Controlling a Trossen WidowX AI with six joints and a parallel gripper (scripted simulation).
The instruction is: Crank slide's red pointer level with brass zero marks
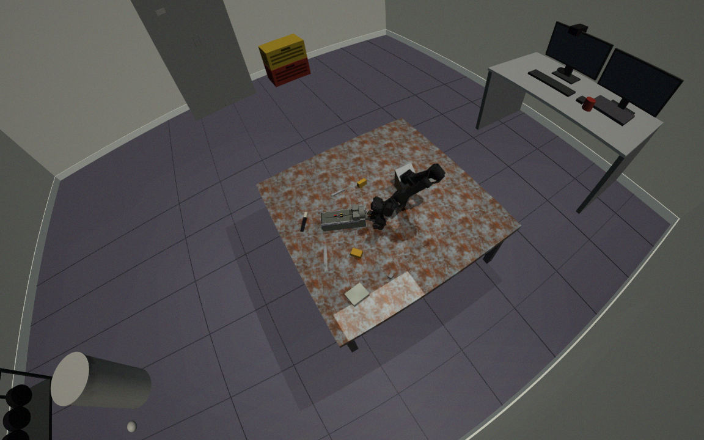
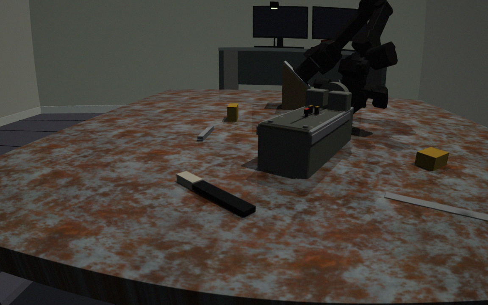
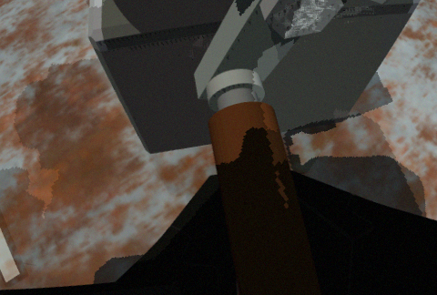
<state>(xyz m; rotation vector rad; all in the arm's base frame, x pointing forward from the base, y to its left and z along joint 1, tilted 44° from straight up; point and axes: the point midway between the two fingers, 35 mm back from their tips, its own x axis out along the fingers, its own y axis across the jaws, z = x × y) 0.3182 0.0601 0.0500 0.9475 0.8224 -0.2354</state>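
Observation:
The grey machine [image 1: 338, 225] [image 2: 283, 151] [image 3: 159, 86] stands on the table. On its top, the red pointer [image 1: 335, 216] [image 2: 306, 110] sits a little off the two brass marks [image 1: 341, 214] [image 2: 316, 109], towards the end away from the crank; they look not level. In the wrist view the crank arm [image 3: 228, 42] slants down from the hexagonal hub [image 3: 302, 8] to the orange-brown handle [image 3: 243, 136]. My gripper [image 3: 244, 185] is shut on this handle at the machine's crank end. The fingertips are dark and partly hidden behind the handle.
Yellow blocks [image 1: 362, 183] [image 1: 356, 252] [image 2: 431, 158] lie on both sides of the machine. A black-and-white bar [image 1: 304, 221] [image 2: 223, 197] lies beyond its far end. Thin pale strips [image 2: 205, 133] [image 2: 437, 206] lie nearby. A wedge-shaped box [image 2: 293, 90] stands beside the arm.

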